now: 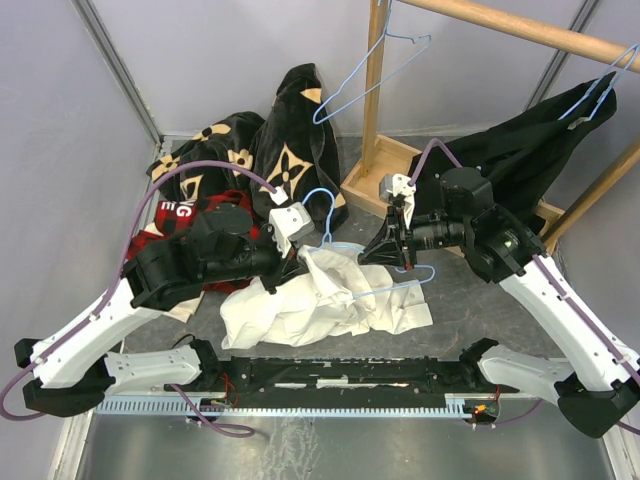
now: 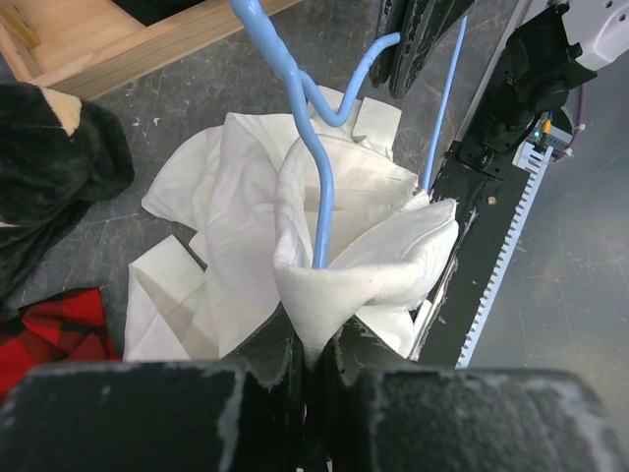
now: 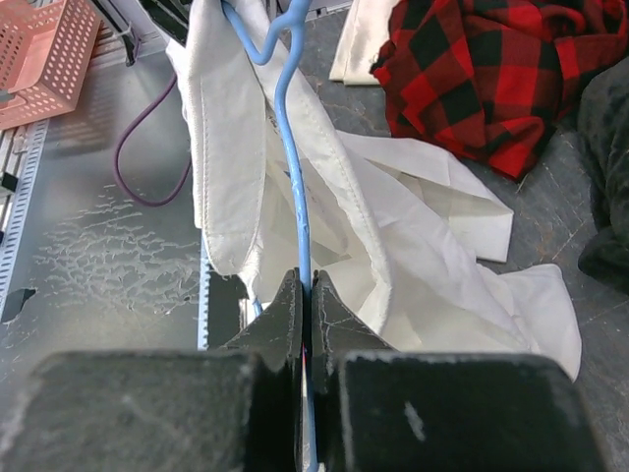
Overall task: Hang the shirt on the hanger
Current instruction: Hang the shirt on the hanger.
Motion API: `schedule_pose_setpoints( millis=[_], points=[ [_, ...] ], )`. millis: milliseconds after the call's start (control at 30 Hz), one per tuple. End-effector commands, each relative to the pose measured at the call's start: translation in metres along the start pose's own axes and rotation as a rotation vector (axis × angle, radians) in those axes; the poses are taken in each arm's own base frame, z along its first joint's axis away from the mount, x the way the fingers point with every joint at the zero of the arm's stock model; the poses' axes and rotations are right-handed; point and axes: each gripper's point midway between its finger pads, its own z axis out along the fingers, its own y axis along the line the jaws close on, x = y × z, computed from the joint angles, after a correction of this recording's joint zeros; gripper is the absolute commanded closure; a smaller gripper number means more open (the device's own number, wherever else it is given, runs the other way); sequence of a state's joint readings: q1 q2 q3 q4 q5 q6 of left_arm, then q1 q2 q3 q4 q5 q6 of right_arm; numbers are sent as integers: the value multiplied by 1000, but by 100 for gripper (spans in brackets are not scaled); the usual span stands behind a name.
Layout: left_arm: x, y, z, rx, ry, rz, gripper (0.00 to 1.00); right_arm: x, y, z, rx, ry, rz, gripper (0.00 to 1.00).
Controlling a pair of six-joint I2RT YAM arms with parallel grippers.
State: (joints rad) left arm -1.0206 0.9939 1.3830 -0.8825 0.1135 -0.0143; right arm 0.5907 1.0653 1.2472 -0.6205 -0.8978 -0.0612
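The white shirt [image 1: 330,305] lies crumpled on the table between the two arms. The light-blue wire hanger [image 1: 322,203] stands in it, with its hook up and its lower wire running through the cloth. My left gripper [image 2: 316,339] is shut on a fold of the shirt [image 2: 364,265], and the hanger [image 2: 319,187] rises just behind that fold. My right gripper [image 3: 307,285] is shut on the hanger wire [image 3: 295,187], with the shirt [image 3: 432,256] draped on either side. From above, the left gripper [image 1: 298,262] and right gripper [image 1: 372,256] face each other across the shirt.
A red-and-black plaid shirt [image 1: 165,228] and a black garment with tan flowers [image 1: 290,130] lie at the back left. A wooden rack [image 1: 375,110] stands at the back right, carrying a spare blue hanger [image 1: 370,80] and a hung black garment [image 1: 520,150]. A pink basket [image 3: 39,54] sits beyond the table's near edge.
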Motion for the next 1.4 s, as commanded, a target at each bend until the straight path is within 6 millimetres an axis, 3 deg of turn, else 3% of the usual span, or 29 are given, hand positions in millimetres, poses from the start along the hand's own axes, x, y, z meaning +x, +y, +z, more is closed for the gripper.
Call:
schedule_pose_setpoints(
  millis=[0,467,1000,1100,1167,1267,1367],
  points=[
    [-46,-27,-5,143,-169,34,95,-14,-3,11,4,-56,-64,100],
    [-59,-24,-7,122,-204,48,86,-8,17,26,-73,-22,-98,100],
    [-53,-26,-3,140,-190,52,80,-20,24,25,-76,-42,-137,100],
    [-51,-28,-2,151,-184,52,83,-23,25,25,-79,-49,-140,100],
    [-50,-28,-2,150,-181,53,95,-23,23,24,-59,-52,-141,100],
    [-48,-25,-3,129,-177,50,97,-25,18,19,5,-63,-127,99],
    [-45,-18,-6,89,-173,40,97,-31,10,8,112,-99,-114,87]
  ],
)
